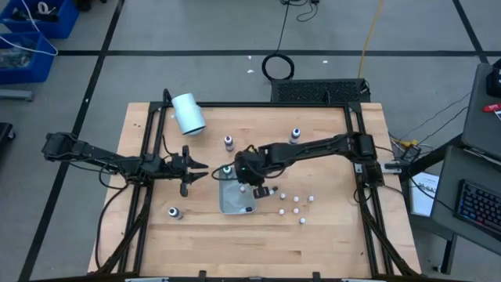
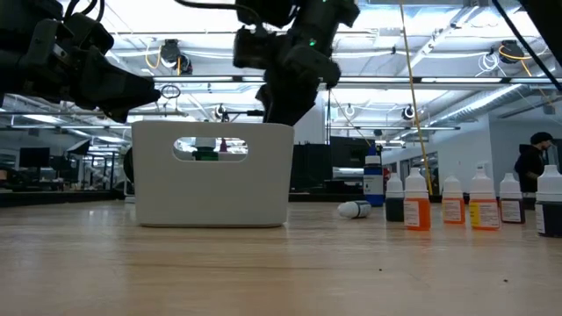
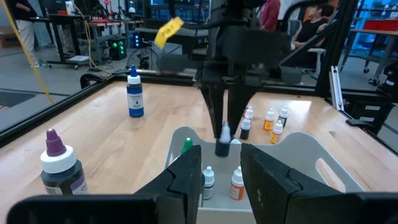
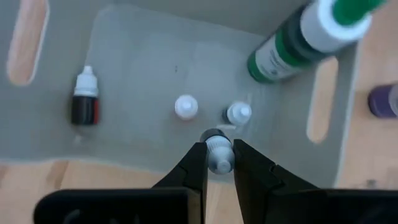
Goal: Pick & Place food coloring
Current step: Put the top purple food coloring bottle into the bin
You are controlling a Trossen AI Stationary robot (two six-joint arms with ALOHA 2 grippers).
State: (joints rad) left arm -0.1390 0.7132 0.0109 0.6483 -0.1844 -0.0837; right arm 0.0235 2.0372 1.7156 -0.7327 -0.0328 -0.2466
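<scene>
The pale wooden plank table (image 1: pixel 329 235) carried a grey plastic bin (image 1: pixel 232 200) with slotted handles near its middle, and everything else sat around that bin. A big white cylinder (image 1: pixel 188 113) lay on its side well behind the bin. The right gripper (image 4: pixel 219 163) hung directly above the bin, its dark fingers closed on a tiny whitish food coloring bottle (image 4: pixel 218 155). The left gripper (image 1: pixel 197 171) hovered just beside the bin's left wall, fingers spread apart and holding nothing. Inside the bin stood a green-topped bottle (image 4: pixel 298 38) against one wall and three small droppers. A cluster of small white-capped bottles (image 1: pixel 294 205) stood right of the bin.
</scene>
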